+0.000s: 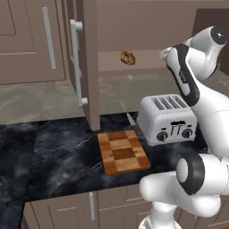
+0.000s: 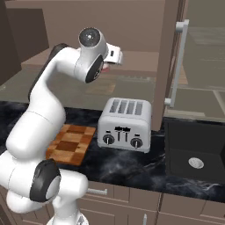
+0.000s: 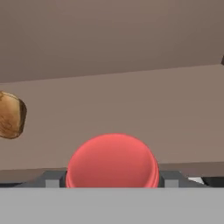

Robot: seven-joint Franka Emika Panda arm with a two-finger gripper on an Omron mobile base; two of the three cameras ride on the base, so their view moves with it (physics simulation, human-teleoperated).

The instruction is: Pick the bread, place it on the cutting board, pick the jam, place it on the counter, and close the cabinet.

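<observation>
The hand reaches onto the shelf of the open cabinet [image 1: 87, 67]. The jam [image 3: 112, 159], a squat pinkish-red jar, sits between the two finger tips, which press on its sides; my gripper [image 3: 111, 180] is shut on it. In the right base view a bit of the jam [image 2: 104, 67] shows under the hand. The bread [image 3: 11, 114], a golden-brown bun, lies on the same shelf to the left of the jar, and the bread [image 1: 128, 57] is apart from the hand. The checkered cutting board [image 1: 123, 152] lies bare on the black counter [image 1: 53, 152].
A silver toaster [image 1: 167, 118] stands right of the board, under the arm. The cabinet's open door [image 2: 169, 57] with its long handle juts out over the counter. A black sink [image 2: 195, 151] lies at the right. Drawer fronts run below the counter edge.
</observation>
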